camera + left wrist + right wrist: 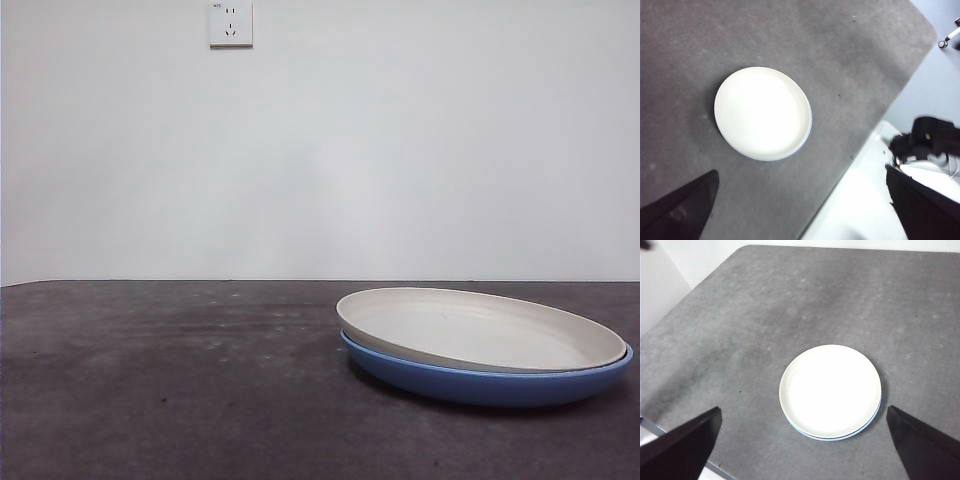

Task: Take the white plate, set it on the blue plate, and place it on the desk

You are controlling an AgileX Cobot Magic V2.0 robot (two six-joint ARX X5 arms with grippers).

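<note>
Blue plate (480,385) sits on the desk (170,380), right of centre in the front view. White plate (480,328) rests nested in it, slightly tilted, its rim raised on the left side. From above, only a thin blue crescent shows past the white rim. Left gripper (800,210) and right gripper (802,445) both hang high above the desk, jaws spread wide, holding nothing, well apart from the stack. Wall socket (230,23) behind.

One white plate (480,330), one blue plate (480,385), one desk (170,390), one wall socket (230,23).
</note>
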